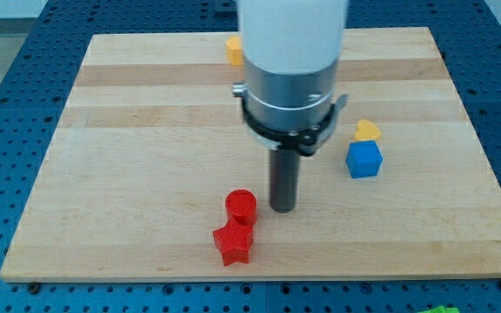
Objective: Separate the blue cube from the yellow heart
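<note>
The blue cube sits on the wooden board at the view's right of centre. The yellow heart lies just above it, touching or nearly touching its top edge. My tip rests on the board to the left of the blue cube and a little below it, well apart from it. The tip stands just right of a red cylinder.
A red star-shaped block lies just below the red cylinder, touching it. Another yellow block sits near the view's top, partly hidden behind the arm's white body. The board's edge runs along the view's bottom.
</note>
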Action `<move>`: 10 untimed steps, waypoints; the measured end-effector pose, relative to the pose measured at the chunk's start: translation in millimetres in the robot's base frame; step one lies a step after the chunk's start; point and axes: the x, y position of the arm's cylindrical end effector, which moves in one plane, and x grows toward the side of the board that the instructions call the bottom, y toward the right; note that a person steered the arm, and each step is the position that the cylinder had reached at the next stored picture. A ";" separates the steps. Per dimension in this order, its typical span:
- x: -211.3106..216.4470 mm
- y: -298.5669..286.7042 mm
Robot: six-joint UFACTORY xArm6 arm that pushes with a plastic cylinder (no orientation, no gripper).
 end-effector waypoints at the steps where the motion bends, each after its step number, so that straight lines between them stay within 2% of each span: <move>1: 5.8 39.6; 2: 6.4 90.5; 4: -29.1 154.0; 6: -61.5 149.5; 8: -61.5 100.4; 10: -61.5 79.2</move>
